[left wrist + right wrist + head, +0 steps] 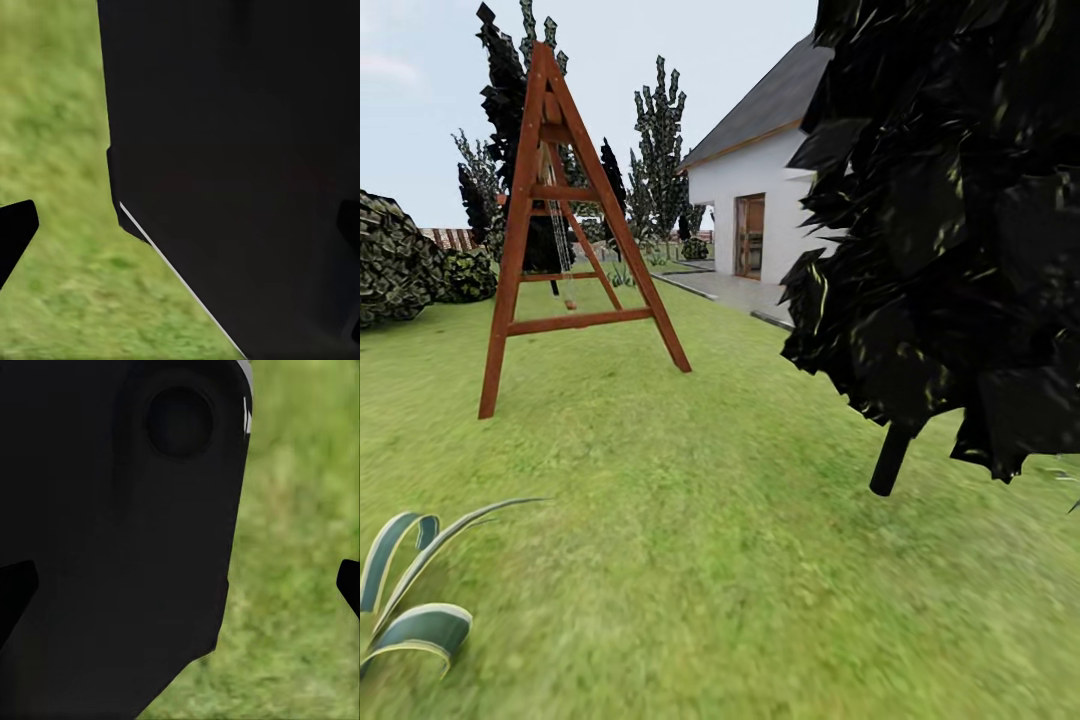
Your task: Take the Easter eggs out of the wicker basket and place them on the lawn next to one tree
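The lawn (pixel 710 540) spreads wide and green ahead of me. At the right stands a tree (pixel 888 460) with a short dark trunk and a dense near-black crown that hangs low. The three Easter eggs and the wicker basket are out of view. My left gripper (pixel 180 229) is open, its dark fingertips (pixel 15 234) far apart, with a black part of the robot's body and grass beyond. My right gripper (pixel 180 585) is open too, its fingertips (pixel 15 592) spread wide and nothing between them.
A red-brown wooden swing frame (pixel 560 240) stands on the grass at the left middle. A striped agave plant (pixel 410 590) sits at the near left. A white house (pixel 760 200) with a paved path lies behind, and hedges (pixel 400 260) and tall dark trees line the far left.
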Motion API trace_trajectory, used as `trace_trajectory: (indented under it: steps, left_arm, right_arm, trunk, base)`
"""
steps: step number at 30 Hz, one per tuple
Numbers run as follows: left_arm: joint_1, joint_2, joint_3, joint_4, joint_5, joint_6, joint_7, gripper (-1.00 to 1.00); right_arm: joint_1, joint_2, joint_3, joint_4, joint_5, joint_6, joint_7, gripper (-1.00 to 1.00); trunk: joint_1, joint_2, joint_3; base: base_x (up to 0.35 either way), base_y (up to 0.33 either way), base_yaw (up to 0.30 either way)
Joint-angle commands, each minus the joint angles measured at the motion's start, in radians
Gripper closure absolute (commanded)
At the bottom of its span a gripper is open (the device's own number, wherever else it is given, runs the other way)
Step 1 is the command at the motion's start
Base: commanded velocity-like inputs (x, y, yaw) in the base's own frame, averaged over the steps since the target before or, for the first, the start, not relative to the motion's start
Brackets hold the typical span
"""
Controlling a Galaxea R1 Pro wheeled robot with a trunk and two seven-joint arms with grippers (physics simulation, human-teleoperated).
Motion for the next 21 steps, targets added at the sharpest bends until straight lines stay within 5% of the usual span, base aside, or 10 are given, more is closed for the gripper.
trace_trajectory:
  steps: [1, 14, 21]
  left_arm:
    - [0.000, 0.000, 0.001, 0.000, 0.000, 0.000, -0.004, -1.00]
    - [0.000, 0.000, 0.001, 0.000, 0.000, 0.001, -0.004, -1.00]
    - [0.000, 0.000, 0.001, 0.000, 0.000, 0.001, -0.004, -1.00]
  right_arm:
    - [-0.001, 0.000, 0.000, 0.002, 0.008, 0.001, 0.001, -1.00]
    - [-0.001, 0.000, 0.000, 0.001, 0.009, 0.001, 0.002, -1.00]
    - [-0.001, 0.000, 0.000, 0.002, 0.009, 0.001, 0.002, -1.00]
  trunk:
    - [0.001, 0.000, -0.001]
    - [0.001, 0.000, -0.001]
    - [0.001, 0.000, -0.001]
  base:
    - [0.317, 0.112, 0.000]
    - [0.317, 0.112, -0.004]
    - [0.317, 0.112, -0.191]
